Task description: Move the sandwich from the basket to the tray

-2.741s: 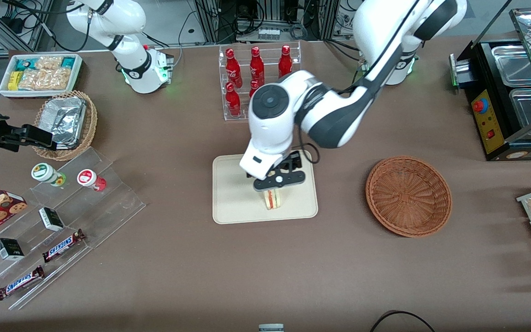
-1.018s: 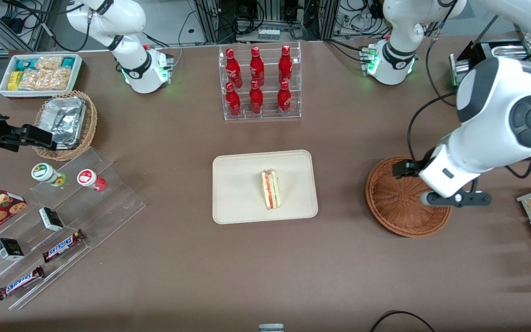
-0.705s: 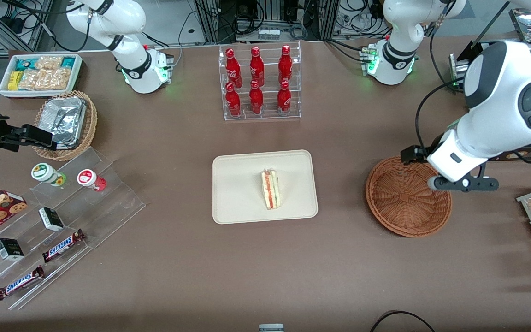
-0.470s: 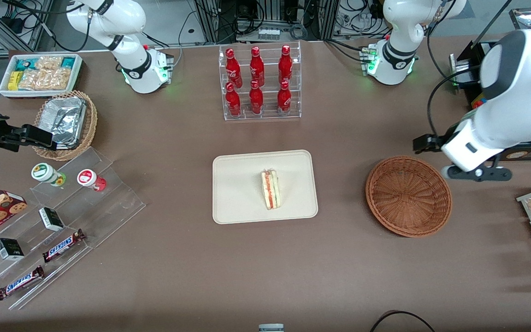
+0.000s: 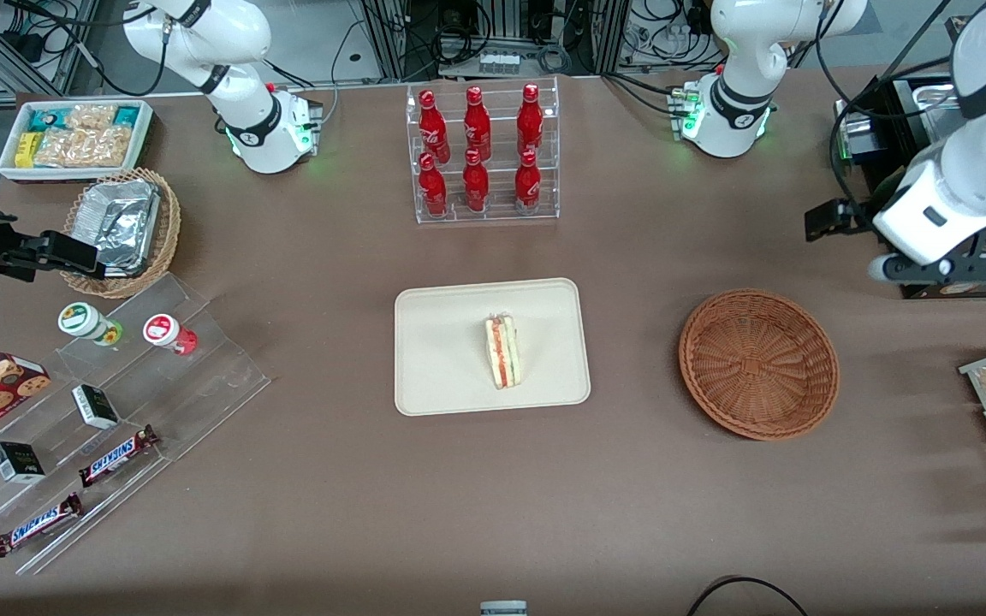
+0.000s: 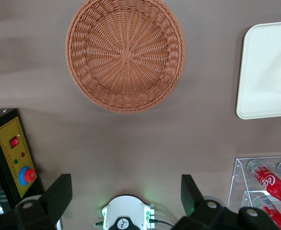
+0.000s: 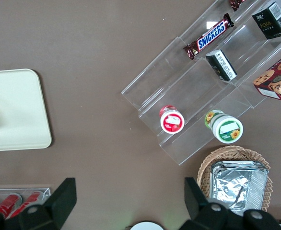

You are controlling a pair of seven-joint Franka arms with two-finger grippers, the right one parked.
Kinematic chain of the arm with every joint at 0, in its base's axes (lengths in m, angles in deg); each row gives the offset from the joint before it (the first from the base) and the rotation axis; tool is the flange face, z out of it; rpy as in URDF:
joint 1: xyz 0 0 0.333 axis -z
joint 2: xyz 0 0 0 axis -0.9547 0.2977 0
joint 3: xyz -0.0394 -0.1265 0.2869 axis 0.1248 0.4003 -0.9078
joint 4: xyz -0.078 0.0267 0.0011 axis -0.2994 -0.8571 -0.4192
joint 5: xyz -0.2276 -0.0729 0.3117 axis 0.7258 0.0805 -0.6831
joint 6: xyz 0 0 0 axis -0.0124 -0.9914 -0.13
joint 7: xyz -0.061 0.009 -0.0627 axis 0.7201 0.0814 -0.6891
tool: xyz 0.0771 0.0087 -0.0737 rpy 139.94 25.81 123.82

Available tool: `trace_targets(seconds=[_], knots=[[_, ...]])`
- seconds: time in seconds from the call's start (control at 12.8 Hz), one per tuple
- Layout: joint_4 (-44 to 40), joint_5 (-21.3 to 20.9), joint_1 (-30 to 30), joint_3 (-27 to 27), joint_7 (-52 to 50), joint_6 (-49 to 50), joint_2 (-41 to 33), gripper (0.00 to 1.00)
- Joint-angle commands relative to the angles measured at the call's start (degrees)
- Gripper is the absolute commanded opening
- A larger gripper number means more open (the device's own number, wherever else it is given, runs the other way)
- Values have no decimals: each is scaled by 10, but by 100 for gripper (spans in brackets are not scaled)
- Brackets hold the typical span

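Sandwich [image 5: 502,351] lying on tray [image 5: 433,359], basket [image 5: 758,364] bare, pincer [image 6: 126,201] spread wide and holding nothing, high above bench near basket; little risk, barring collision with nearby black appliance [image 5: 904,184]

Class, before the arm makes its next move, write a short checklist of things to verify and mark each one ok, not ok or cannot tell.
1. Sandwich lies on the tray: ok.
2. Basket holds nothing: ok.
3. Gripper is open and carries nothing: ok.
4. Gripper is away from the tray, raised near the black appliance at the working arm's end: ok.
5. Sandwich sits inside the tray's rim: ok.
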Motion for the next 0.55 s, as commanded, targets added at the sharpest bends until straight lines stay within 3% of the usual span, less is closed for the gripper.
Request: trace_targets(seconds=[0.0,0.47], knots=[[18,8,20,-34,7,14,-36,100],[14,6,21,-63,7,24,-55,100]])
